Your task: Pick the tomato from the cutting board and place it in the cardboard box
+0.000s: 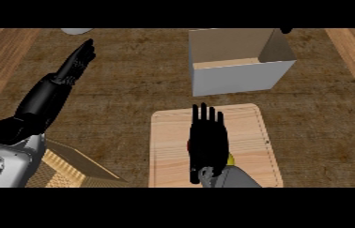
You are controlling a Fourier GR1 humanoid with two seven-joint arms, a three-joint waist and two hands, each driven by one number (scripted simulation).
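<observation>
My right hand (pixel 207 140) lies over the middle of the light wooden cutting board (pixel 246 128), fingers straight and pointing away from me, so it is open. It hides nearly all of the tomato (pixel 189 146); only a thin red edge shows at the hand's left side. A small yellow patch (pixel 231 160) peeks out by the wrist. The cardboard box (pixel 239 77) stands open-topped just beyond the board, at the upper right, with nothing visible inside. My left hand (pixel 78 61) rests open at the upper left, away from both.
A white rounded object (pixel 76 31) is cut off at the top left edge. The counter's wooden top (pixel 132 91) spreads between my arms. A woven mat-like surface (pixel 66 168) lies at the lower left beside my grey left arm.
</observation>
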